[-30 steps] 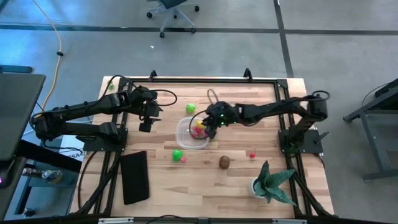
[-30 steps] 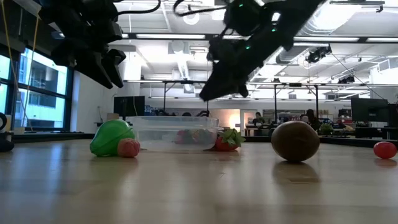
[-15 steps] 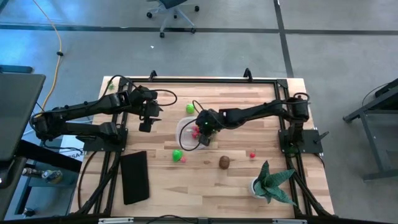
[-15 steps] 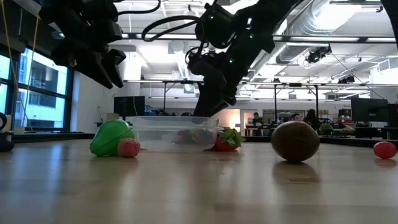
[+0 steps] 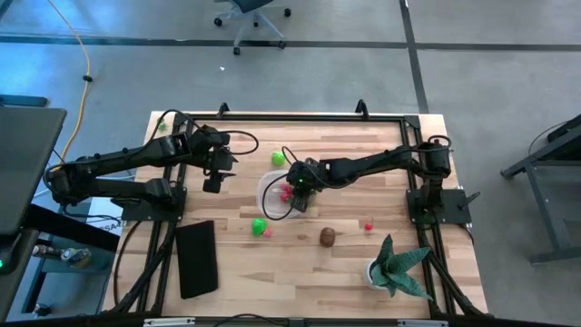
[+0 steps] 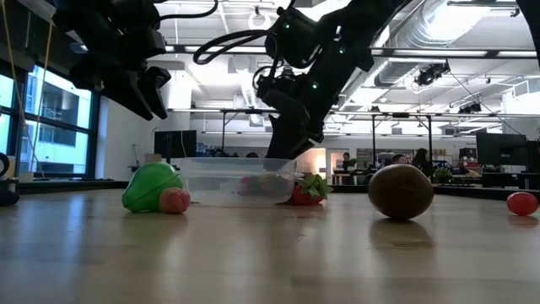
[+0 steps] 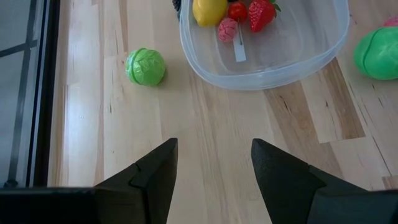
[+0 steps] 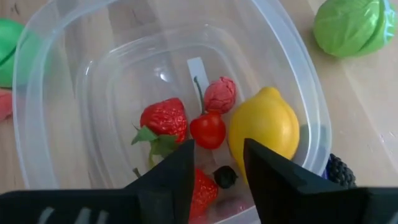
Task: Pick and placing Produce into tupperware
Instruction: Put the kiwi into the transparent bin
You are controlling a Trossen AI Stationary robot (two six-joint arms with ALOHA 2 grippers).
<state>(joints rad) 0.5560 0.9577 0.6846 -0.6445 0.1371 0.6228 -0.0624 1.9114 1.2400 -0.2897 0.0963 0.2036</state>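
Above the clear tub (image 8: 298, 81), my right tool (image 8: 217, 163) stands part-open and empty; descending further risks knocking the cherry tomato (image 8: 208, 129) out.

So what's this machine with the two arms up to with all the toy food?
It's filling the clear squarish plastic tub with toy produce. The right end effector hangs over the tub, fingers parted, above a yellow lemon, red strawberry and small red tomato already inside. The left end effector waits open beside the tub. A brown kiwi lies outside.
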